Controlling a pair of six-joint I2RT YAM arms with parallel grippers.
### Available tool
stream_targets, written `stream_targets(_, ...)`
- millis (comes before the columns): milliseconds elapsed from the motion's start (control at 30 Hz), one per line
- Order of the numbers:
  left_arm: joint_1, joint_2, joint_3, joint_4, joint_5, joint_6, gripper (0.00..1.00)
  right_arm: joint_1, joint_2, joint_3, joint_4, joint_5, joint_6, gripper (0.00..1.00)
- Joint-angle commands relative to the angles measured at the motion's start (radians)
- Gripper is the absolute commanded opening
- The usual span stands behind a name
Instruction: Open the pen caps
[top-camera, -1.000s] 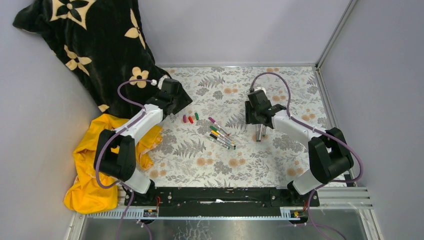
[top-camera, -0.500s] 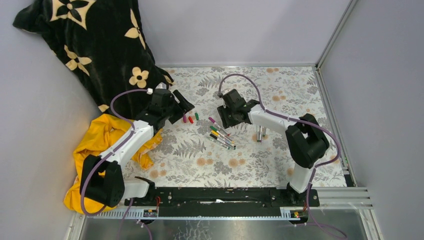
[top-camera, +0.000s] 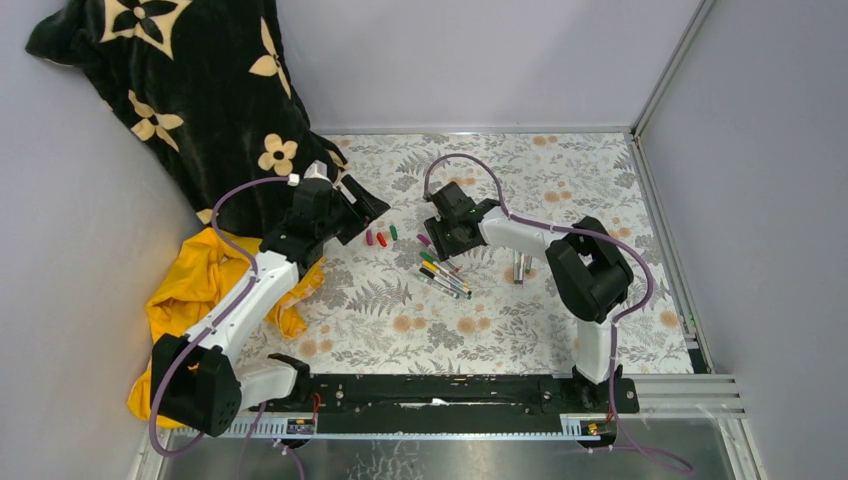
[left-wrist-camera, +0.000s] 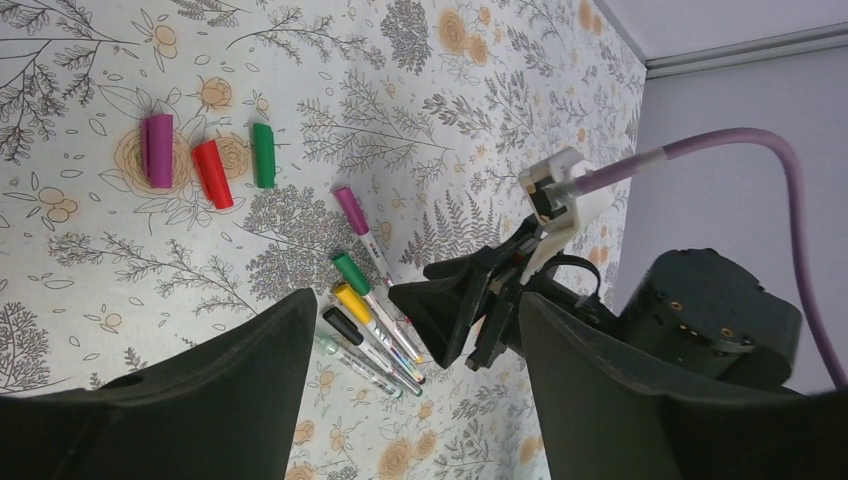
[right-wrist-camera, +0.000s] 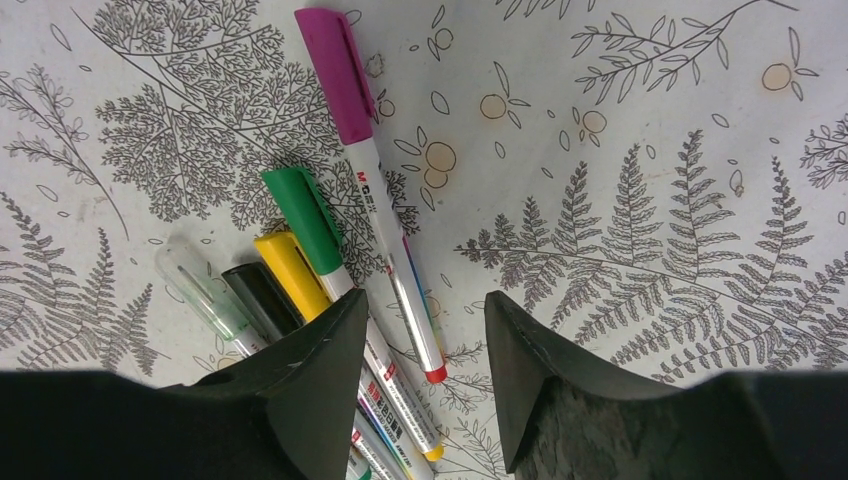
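Note:
Several capped pens lie side by side mid-table. In the right wrist view their caps are magenta, green, yellow, black and clear. My right gripper is open just above them, its fingers either side of the magenta-capped pen's barrel; it also shows from above. Three loose caps, magenta, red and green, lie left of the pens. My left gripper is open and empty, above the table left of the loose caps.
Uncapped pens lie right of the pen group. A black flowered cloth covers the back left corner and a yellow cloth lies at the left edge. Grey walls enclose the patterned table.
My right gripper has swung left from the uncapped pens to over the capped pen group. My left arm has raised and turned its gripper, still near the loose caps.

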Motion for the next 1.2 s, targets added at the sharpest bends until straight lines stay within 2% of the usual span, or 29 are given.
stream_targets(0,-0.004,-0.026,-0.007,0.049,0.017,-0.013,0.81,0.014,0.014,0.047,-0.01,-0.006,-0.015,0.54)
stream_targets(667,-0.004,-0.044,-0.034,0.072,0.004,-0.036,0.81,0.023,0.047,-0.014,0.005,0.046,-0.026,0.49)
stream_targets(833,-0.004,-0.038,-0.046,0.081,0.002,-0.041,0.81,0.022,0.06,-0.051,0.019,0.036,-0.015,0.42)
stream_targets(967,-0.004,-0.024,-0.048,0.083,0.007,-0.048,0.81,0.024,0.071,-0.075,0.024,0.022,-0.008,0.3)
stream_targets(1067,-0.004,-0.012,-0.047,0.084,0.005,-0.052,0.81,0.024,0.064,-0.088,0.032,0.009,-0.001,0.11)
stream_targets(1167,-0.004,0.011,-0.047,0.084,0.008,-0.05,0.81,0.025,0.034,-0.101,0.044,-0.01,0.005,0.0)
